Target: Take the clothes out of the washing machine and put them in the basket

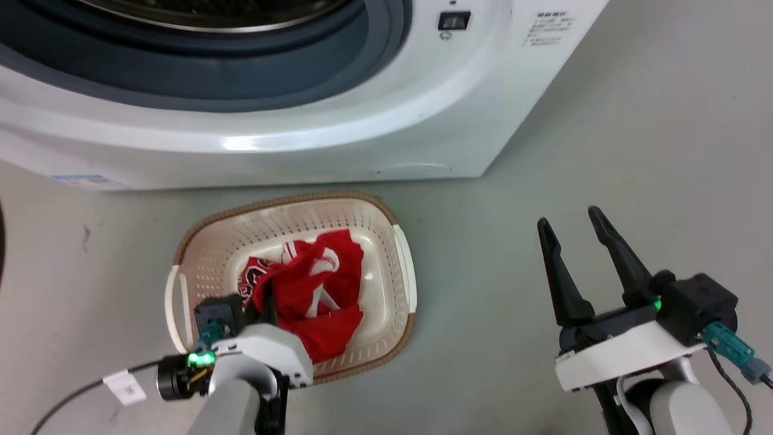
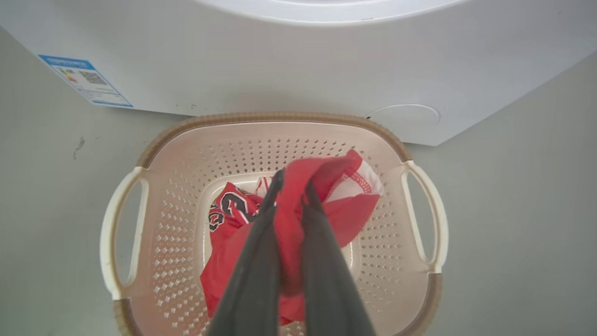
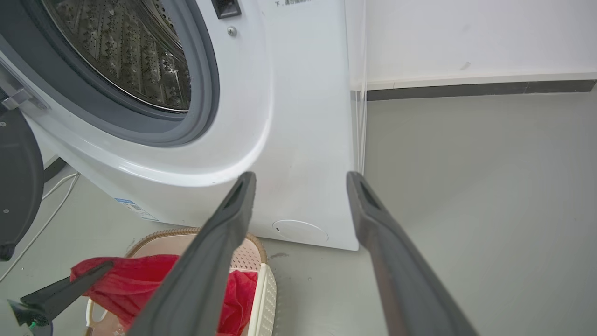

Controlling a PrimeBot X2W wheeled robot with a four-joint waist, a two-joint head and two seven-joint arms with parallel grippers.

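The cream basket (image 1: 386, 284) stands on the floor in front of the white washing machine (image 1: 386, 121). Red clothes (image 1: 329, 284) with white trim and black lettering lie bunched inside it. My left gripper (image 1: 269, 291) reaches down over the basket (image 2: 280, 117), shut on a fold of the red clothes (image 2: 347, 205) that hangs between its fingers (image 2: 252, 261). My right gripper (image 1: 569, 219) hovers over bare floor to the right of the basket, open with nothing in it. In the right wrist view, the right gripper (image 3: 301, 177) faces the washing machine (image 3: 298, 116) and its steel drum (image 3: 126, 56).
The black-framed door (image 3: 16, 177) hangs open at the washer's left, with white cables (image 3: 51, 205) on the floor below it. A grey floor (image 1: 604, 151) spreads to the right of the machine, up to a white wall with a dark skirting (image 3: 466, 88).
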